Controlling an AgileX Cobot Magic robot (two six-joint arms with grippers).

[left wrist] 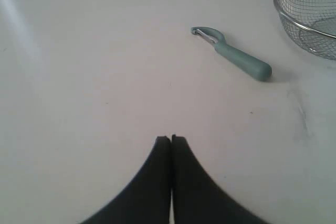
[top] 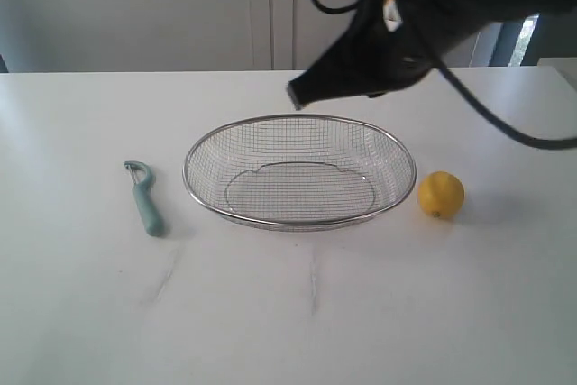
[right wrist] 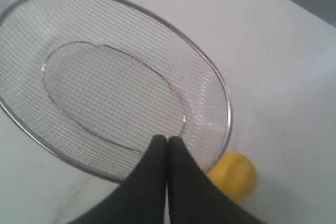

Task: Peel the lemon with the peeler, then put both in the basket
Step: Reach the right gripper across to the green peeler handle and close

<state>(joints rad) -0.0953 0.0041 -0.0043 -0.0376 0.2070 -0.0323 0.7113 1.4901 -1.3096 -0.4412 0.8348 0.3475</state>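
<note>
Left gripper [left wrist: 171,139]: fingers pressed together, holding nothing, over the table [top: 361,313].
Peeler [top: 144,197]: flat on the table, left of the basket.
Basket [top: 209,155]: centre.
Right gripper [right wrist: 167,139]: fingers together, holding nothing, above the basket.
Lemon [top: 441,195]: on the table, just right of the basket.

Lemon [top: 441,195] bright yellow; peeler [top: 144,198] handle pale teal; basket [top: 207,169] silver grid mesh; table [top: 379,313] white.

Occlusions and cropped items.
Right wrist view: the right gripper [right wrist: 167,139] hides part of the lemon [right wrist: 237,174]; left wrist view crops the basket [left wrist: 303,4]; exterior view crops the blurred right arm [top: 406,33].
</note>
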